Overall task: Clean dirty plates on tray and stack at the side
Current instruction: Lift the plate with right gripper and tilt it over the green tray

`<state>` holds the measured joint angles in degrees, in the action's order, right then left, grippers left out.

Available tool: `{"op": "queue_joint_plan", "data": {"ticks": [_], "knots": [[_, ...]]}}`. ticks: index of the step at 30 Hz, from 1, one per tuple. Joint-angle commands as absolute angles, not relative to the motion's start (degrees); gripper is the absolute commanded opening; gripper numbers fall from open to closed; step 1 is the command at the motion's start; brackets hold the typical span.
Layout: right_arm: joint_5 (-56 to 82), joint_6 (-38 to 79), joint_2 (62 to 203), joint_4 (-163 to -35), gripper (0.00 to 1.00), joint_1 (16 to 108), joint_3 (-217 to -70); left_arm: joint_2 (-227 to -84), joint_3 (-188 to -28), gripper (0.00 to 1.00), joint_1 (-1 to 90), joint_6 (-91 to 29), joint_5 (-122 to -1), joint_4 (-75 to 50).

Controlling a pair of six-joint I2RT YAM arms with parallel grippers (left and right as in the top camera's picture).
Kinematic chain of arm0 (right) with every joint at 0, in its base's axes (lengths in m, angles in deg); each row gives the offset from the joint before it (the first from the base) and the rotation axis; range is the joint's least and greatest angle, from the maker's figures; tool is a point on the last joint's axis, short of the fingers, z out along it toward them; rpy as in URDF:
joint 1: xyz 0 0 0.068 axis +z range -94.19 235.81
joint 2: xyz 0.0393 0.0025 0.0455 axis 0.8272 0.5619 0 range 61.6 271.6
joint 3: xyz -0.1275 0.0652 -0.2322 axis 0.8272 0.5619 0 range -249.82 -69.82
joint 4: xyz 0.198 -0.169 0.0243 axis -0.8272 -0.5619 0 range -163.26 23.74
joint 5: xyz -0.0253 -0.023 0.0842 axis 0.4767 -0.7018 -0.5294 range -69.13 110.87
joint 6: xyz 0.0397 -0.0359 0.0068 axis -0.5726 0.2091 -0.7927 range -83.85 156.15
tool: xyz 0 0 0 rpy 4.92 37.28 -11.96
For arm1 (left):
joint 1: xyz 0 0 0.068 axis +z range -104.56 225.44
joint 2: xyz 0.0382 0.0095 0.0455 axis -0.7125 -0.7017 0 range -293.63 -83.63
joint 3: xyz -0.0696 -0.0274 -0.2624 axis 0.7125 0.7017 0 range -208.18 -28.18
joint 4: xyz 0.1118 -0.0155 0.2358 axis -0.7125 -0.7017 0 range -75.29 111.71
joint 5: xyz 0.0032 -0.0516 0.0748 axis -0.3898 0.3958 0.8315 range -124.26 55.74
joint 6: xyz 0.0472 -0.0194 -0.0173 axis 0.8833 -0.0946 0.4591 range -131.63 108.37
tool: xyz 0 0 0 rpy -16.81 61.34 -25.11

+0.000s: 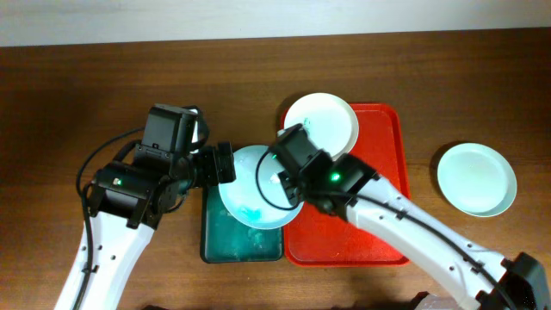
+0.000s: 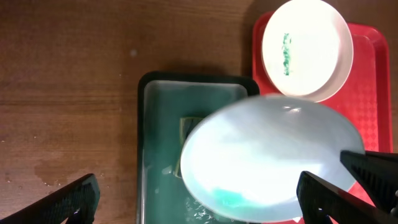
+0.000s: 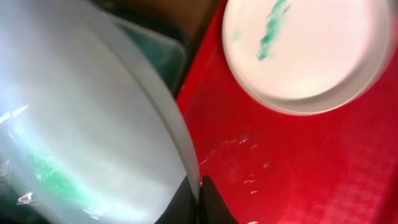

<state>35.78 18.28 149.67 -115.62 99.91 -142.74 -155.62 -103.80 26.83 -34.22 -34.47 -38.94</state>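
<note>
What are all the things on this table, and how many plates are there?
held plate: 1, pale mint with a teal smear, over the green tray
smeared plate: 1, white with a green smear, on the far end of the red tray
plain plate: 1, pale mint, no smear seen, on the table at the right
red tray: 1, red, right of the middle
green tray: 1, dark green, wet inside, beside the red tray's left edge
table: 1, brown wood
left gripper: 1, black, open, by the held plate's left edge
right gripper: 1, black, shut on the held plate's rim
</note>
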Motion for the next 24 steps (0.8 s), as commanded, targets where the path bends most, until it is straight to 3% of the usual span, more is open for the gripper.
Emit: {"op": "queue_joint_plan", "data": {"ticks": [1,10,24], "knots": [[55.7,16.9,149.7,-115.3,0.04,105.2,-145.3,-155.3,-104.3,0.99,27.0,-34.3,-33.9,-39.0],[77.2,17.0,149.7,-117.4,0.04,114.9,-148.1,-155.3,-104.3,1.0,27.0,-34.3,-33.9,-39.0],[78.4,17.0,149.7,-117.4,0.04,116.2,-148.1,-155.3,-104.3,0.99,27.0,-34.3,-33.9,-39.0]]}}
